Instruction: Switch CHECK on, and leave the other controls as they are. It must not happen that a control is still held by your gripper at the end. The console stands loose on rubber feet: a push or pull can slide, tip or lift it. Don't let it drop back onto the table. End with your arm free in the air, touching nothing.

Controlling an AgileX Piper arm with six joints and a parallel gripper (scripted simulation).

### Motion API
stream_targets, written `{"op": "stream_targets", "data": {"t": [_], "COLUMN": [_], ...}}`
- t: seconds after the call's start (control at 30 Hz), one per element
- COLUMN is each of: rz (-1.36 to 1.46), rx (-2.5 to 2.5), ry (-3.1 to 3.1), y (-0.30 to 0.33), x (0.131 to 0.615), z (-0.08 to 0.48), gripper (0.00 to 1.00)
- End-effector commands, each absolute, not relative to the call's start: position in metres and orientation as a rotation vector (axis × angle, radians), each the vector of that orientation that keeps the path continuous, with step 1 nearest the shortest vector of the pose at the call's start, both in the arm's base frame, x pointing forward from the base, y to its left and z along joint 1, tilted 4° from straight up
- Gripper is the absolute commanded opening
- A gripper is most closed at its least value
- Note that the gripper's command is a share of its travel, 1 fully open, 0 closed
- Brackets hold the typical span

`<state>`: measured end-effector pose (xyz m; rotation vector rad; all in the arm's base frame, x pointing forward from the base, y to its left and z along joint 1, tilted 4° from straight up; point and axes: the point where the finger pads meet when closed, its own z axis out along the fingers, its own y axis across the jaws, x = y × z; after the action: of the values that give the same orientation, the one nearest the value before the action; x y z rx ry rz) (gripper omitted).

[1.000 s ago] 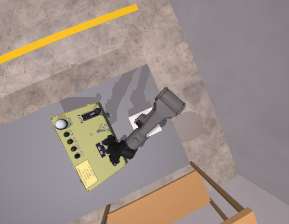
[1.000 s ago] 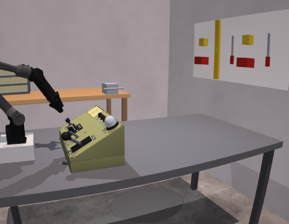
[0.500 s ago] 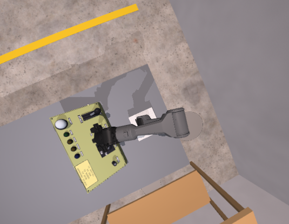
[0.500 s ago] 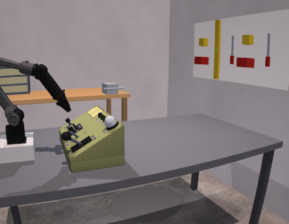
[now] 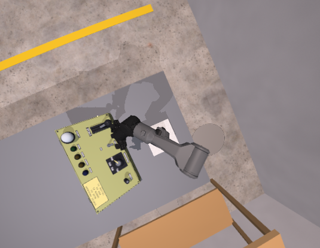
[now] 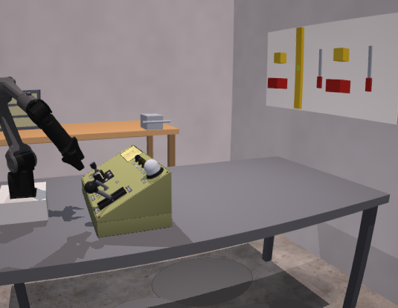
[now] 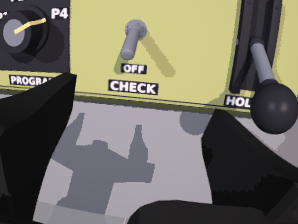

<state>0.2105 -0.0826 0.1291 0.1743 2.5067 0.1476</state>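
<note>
The olive console point(image 5: 97, 160) stands on the grey table, its sloped panel also in the exterior view point(image 6: 127, 187). The CHECK toggle point(image 7: 132, 39) is a small grey lever that leans down toward its OFF label, with the ON label above it. It also shows in the top view point(image 5: 109, 145). My gripper point(image 5: 117, 136) point(image 6: 76, 161) is open and empty. It hangs just off the console's near edge, facing the toggle without touching it. Both dark fingers frame the lower part of the wrist view point(image 7: 140, 169).
The CYCLE lever with a black ball knob point(image 7: 273, 106) is right of the toggle. The PROGRAM rotary knob point(image 7: 20, 32) is left of it. A white dome button point(image 5: 67, 137) and several small round buttons point(image 5: 79, 160) lie further along the panel. A wooden bench point(image 6: 86, 130) stands behind the table.
</note>
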Motion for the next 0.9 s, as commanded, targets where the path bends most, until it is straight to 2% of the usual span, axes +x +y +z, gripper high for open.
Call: {"op": "stream_targets", "data": {"t": [0.0,0.87], "rz": [0.152,0.084], "rx": [0.184,0.221], "ry": [2.475,2.293], "y": [-0.087,-0.115], "x": [0.208,0.201], "z": [0.130,0.142], "gripper": [1.00,1.00]}}
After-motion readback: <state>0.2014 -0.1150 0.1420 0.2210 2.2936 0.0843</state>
